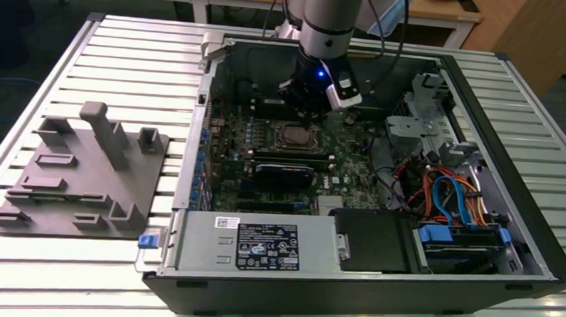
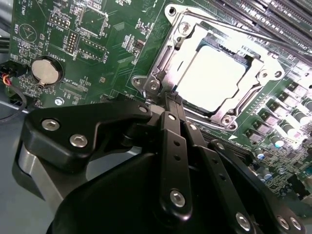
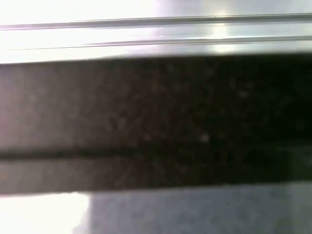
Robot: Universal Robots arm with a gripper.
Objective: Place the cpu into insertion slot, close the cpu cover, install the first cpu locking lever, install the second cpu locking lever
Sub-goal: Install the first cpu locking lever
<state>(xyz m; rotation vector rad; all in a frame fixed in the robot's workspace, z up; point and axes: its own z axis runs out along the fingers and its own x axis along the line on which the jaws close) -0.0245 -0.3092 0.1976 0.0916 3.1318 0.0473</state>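
The cpu (image 2: 217, 78), a flat square with a silver-grey top, lies in the insertion slot (image 1: 294, 135) on the green motherboard. The cpu cover (image 2: 168, 53), a silver frame plate with a cut-out centre, lies flat around it. A thin metal lever rod (image 2: 243, 30) runs along one side of the socket. My gripper (image 2: 171, 100) has its black fingers (image 2: 168, 126) pressed together, tips at the socket's edge near a corner of the cover. In the exterior view the gripper (image 1: 309, 106) hangs inside the open computer case, just behind the socket.
The case walls (image 1: 511, 176) surround the board. Long black memory slots (image 2: 273, 19) run beside the socket, and a coin battery (image 2: 46, 70) sits on the board. Coloured cables (image 1: 444, 198) and a power supply box (image 1: 260, 247) lie nearer the front. A grey fixture (image 1: 81, 178) stands at the exterior view's left.
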